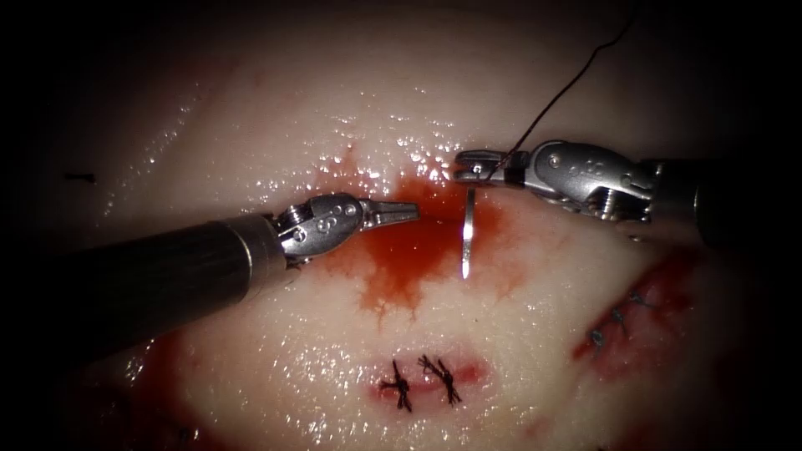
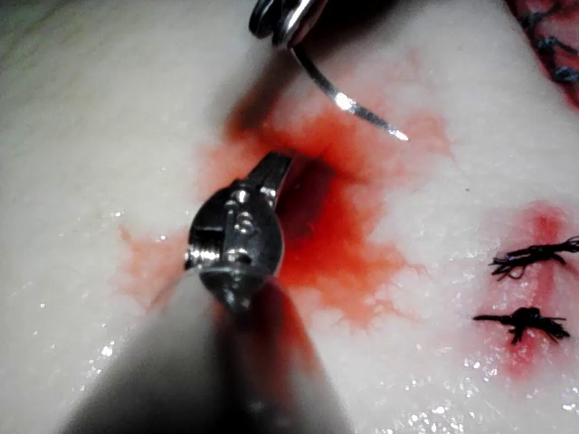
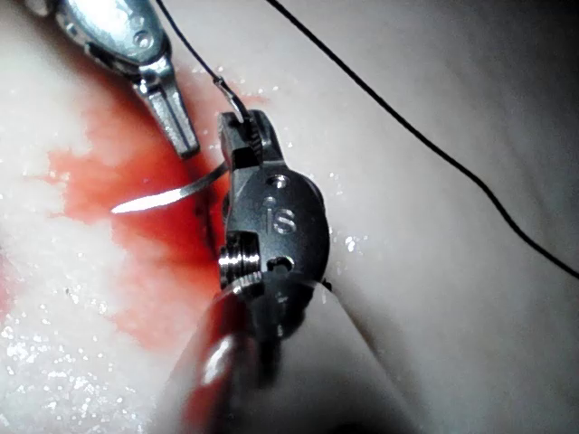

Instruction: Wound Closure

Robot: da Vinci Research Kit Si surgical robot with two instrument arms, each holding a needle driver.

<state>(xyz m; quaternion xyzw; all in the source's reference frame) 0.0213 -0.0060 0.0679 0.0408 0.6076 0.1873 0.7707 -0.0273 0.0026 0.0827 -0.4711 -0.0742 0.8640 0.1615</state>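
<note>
right tool grips needle near tail — tip free, left tool empty

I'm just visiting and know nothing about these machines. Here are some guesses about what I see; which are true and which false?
1. The right hand holds the needle. True: its jaws are shut on the needle near the thread end.
2. The needle is buried in the tissue. False: it hangs free over the red fluid, tip bare.
3. The left hand holds the thread. False: it holds nothing; the thread runs up from the needle at the right hand.
4. Two dark knotted stitches sit on the tissue, nearer the camera than the hands. True.
5. The left hand grips the needle's tip. False: it is apart from the needle.
</note>
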